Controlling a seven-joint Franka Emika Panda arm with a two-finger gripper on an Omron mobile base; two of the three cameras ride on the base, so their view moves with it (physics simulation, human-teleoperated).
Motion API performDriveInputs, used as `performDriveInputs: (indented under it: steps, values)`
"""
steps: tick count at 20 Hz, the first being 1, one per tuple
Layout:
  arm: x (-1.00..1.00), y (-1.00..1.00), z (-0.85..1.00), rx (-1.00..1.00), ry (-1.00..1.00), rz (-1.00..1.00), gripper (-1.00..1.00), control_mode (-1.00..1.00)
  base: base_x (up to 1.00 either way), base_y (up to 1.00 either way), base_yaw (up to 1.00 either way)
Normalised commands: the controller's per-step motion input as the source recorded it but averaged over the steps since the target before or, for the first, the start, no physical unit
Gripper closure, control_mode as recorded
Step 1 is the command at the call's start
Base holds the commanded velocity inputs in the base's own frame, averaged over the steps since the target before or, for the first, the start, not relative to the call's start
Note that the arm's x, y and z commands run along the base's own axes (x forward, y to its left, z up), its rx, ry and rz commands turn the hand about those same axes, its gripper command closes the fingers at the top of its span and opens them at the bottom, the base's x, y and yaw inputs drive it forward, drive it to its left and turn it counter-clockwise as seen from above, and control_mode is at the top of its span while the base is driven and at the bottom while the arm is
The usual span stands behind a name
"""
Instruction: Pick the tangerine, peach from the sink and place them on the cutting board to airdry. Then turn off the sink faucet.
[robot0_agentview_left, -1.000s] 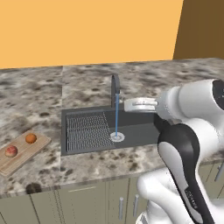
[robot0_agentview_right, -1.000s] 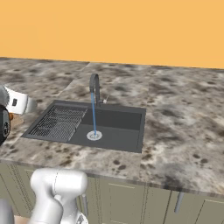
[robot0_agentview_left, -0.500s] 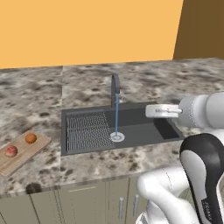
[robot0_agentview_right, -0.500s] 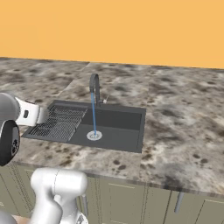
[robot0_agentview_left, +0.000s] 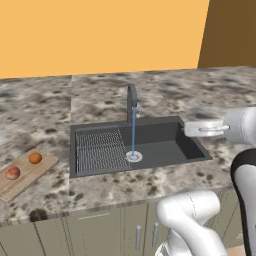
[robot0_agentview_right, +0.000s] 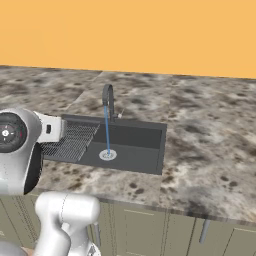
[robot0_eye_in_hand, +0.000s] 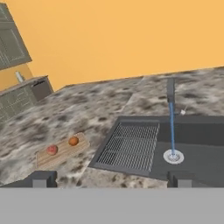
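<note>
The tool (robot0_eye_in_hand: 109, 178) shows in the hand view as 2 dark finger tips set wide apart with nothing between them, looking down across the sink (robot0_eye_in_hand: 199, 131) from its front. In the left base view the white hand shows in front of the sink's right rim (robot0_agentview_left: 192, 145), pointing toward the basin. The sink faucet (robot0_agentview_left: 131, 102) stands upright at the middle of the sink's back edge, and a thin blue stream falls from it onto the round silver drain (robot0_agentview_left: 133, 156). A ribbed grid (robot0_agentview_left: 99, 147) fills the sink's left half. The cutting board (robot0_agentview_left: 25, 172) lies on the speckled surface (robot0_agentview_left: 45, 110), well apart from the sink on its left. On the board rest the tangerine (robot0_agentview_left: 35, 158) and the peach (robot0_agentview_left: 13, 173), the peach the farther of the 2 from the sink.
</note>
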Motion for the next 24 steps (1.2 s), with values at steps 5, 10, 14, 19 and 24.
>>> performDriveInputs:
  steps: [5,10,14,19,24]
  values:
    - [-0.18,-0.03,0.0,0.0,-0.08,0.06,-1.0,-1.0,0.0,0.0,0.0]
    - [0.0,-0.13,0.0,-0.03,-0.12,0.18,-1.0,-1.0,0.0,0.0,0.0]
    - [0.03,-0.19,-0.12,-0.04,-0.09,0.32,-1.0,-1.0,0.0,0.0,0.0]
    - [0.02,-0.26,-0.12,-0.04,-0.08,0.31,-1.0,-1.0,0.0,0.0,0.0]
    - [0.01,-0.19,-0.03,-0.02,-0.08,0.25,-1.0,-1.0,0.0,0.0,0.0]
